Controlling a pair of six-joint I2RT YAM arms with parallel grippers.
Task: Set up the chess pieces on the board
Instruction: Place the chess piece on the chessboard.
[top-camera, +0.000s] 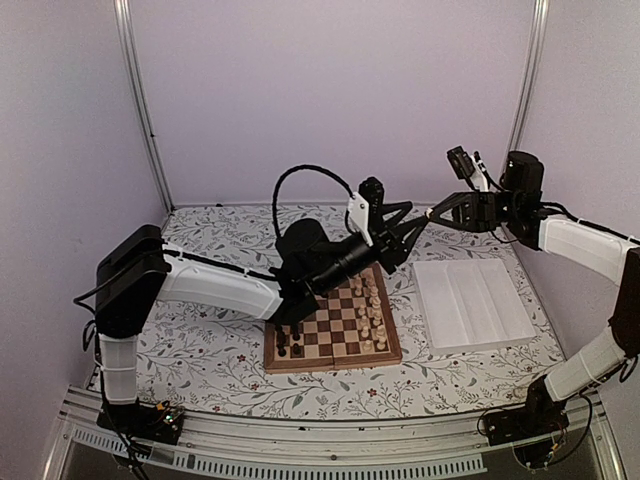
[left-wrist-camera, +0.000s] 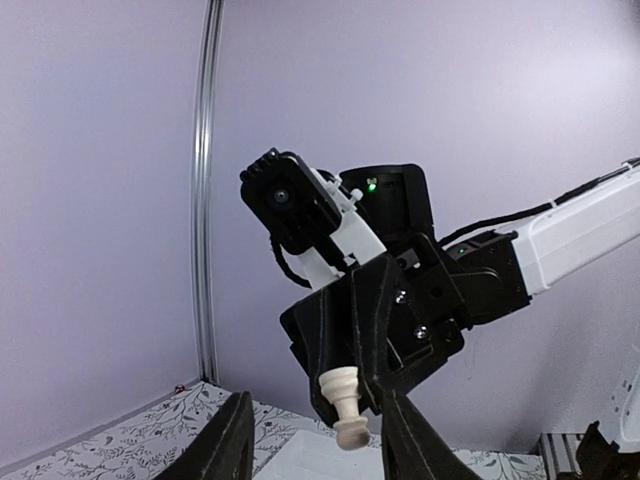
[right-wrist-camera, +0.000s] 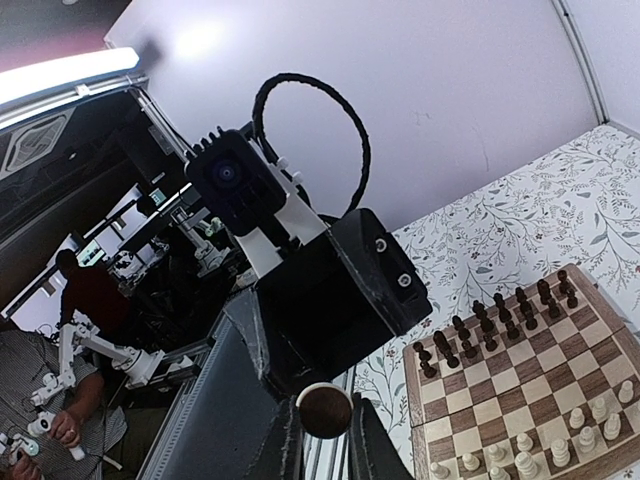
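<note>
The chess pieces (top-camera: 372, 312) are seen ranked in two files along the right side of the board (top-camera: 330, 364), which lies mid-table toward the near edge; dark pieces (top-camera: 290, 340) are ranked along its left side; a white tray (top-camera: 470, 305) lies toward the table's right edge. One pale piece (left-wrist-camera: 345, 410) is held aloft beyond the board's far side, clamped in the right gripper (right-wrist-camera: 322, 445); the left gripper (left-wrist-camera: 315, 452) is presented to it, fingers (left-wrist-camera: 232, 445) partly open. The set-up is judged nearly done, with this piece's placing left; remaining gaps cannot be counted.
</note>
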